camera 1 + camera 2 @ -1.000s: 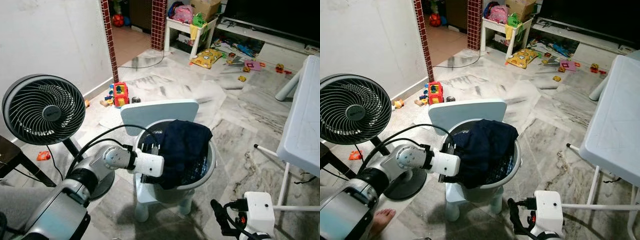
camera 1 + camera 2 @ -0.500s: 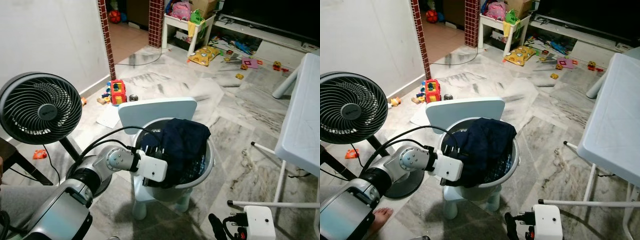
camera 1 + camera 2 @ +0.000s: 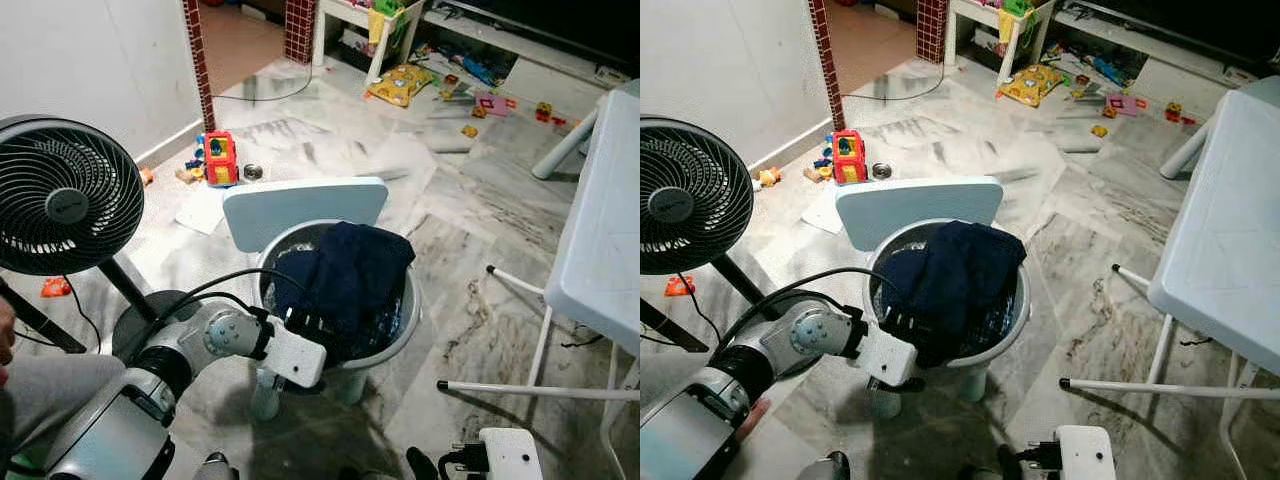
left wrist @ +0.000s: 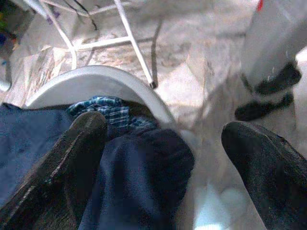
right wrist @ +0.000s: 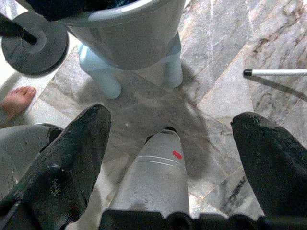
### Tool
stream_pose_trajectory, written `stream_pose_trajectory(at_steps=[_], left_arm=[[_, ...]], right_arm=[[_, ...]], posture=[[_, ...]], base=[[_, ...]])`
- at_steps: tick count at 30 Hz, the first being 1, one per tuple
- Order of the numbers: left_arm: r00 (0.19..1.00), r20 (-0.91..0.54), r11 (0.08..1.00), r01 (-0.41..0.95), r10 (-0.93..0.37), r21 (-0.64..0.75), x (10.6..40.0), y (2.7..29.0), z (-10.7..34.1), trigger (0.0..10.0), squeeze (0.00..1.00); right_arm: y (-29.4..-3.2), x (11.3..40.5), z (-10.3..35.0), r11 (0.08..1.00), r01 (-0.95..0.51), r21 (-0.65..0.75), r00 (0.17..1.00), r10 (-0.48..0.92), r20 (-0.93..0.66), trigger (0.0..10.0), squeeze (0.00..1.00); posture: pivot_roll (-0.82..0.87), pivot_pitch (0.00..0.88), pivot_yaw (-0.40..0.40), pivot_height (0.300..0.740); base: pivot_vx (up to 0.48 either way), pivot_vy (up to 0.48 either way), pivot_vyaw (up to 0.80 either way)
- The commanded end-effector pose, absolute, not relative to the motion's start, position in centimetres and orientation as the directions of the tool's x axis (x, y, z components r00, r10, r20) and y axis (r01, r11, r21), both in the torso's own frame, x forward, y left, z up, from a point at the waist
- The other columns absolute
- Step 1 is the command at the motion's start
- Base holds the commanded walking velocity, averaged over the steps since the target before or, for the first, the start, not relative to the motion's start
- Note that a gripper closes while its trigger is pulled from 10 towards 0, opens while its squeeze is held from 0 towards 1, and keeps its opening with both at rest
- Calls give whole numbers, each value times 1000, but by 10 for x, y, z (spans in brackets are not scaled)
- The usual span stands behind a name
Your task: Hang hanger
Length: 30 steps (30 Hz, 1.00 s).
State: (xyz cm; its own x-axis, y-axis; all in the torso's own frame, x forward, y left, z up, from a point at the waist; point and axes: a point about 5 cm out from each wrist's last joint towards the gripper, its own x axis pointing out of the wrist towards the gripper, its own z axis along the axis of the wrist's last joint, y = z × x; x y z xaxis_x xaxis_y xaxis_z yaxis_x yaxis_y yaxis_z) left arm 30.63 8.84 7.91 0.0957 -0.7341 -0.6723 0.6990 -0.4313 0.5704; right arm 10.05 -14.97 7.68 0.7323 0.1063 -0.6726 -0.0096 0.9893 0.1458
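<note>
The dark navy garment (image 3: 350, 275) lies heaped in a round grey plastic laundry basket (image 3: 402, 322), which sits on a small pale-blue plastic chair (image 3: 305, 205). At the basket's seven o'clock rim, the left tool (image 4: 163, 139) is spread wide, gripping nothing: one finger (image 4: 72, 158) rests on the cloth, the other is outside the rim. The right tool (image 5: 170, 134) hangs low over the marble floor, fingers wide apart and empty. A black round fan (image 3: 65, 205) stands at nine o'clock and a white tabletop (image 3: 605, 230) at three.

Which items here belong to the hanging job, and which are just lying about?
Job:
- left gripper, fingers open at the basket rim
- dark blue garment
- laundry basket on a small chair

Lying about:
- fan
- white table
- toys on the floor
</note>
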Motion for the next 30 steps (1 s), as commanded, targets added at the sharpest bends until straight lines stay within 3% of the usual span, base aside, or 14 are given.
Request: stream_pose_trajectory(at_steps=[1, 8, 11, 19, 30], left_arm=[[88, -704, -496, 648, -705, 578, 308, 85, 82, 10000, 0], [148, -742, -521, 623, -654, 583, 317, 84, 84, 10000, 0], [229, -771, -530, 610, -594, 590, 325, 90, 81, 10000, 0], [287, -806, -551, 609, -518, 571, 328, 100, 71, 10000, 0], [407, -700, -513, 482, -586, 710, 335, 85, 77, 10000, 0]], right_arm=[[-151, 97, 81, 990, -12, 142, 731, 105, -674, 10000, 0], [-152, 95, 81, 990, 2, 141, 730, 95, -677, 10000, 0], [-152, 92, 82, 990, 11, 142, 729, 89, -679, 10000, 0], [-153, 94, 83, 990, 10, 143, 733, 90, -674, 10000, 0], [-151, 91, 85, 989, 15, 146, 733, 88, -675, 10000, 0]], posture=[[-88, 220, -98, 740], [-98, 221, -87, 740], [-107, 218, -81, 740], [-117, 216, -81, 740], [-134, 219, -79, 740]], base=[[0, 0, 0], [0, 0, 0], [0, 0, 0], [0, 0, 0], [0, 0, 0]])
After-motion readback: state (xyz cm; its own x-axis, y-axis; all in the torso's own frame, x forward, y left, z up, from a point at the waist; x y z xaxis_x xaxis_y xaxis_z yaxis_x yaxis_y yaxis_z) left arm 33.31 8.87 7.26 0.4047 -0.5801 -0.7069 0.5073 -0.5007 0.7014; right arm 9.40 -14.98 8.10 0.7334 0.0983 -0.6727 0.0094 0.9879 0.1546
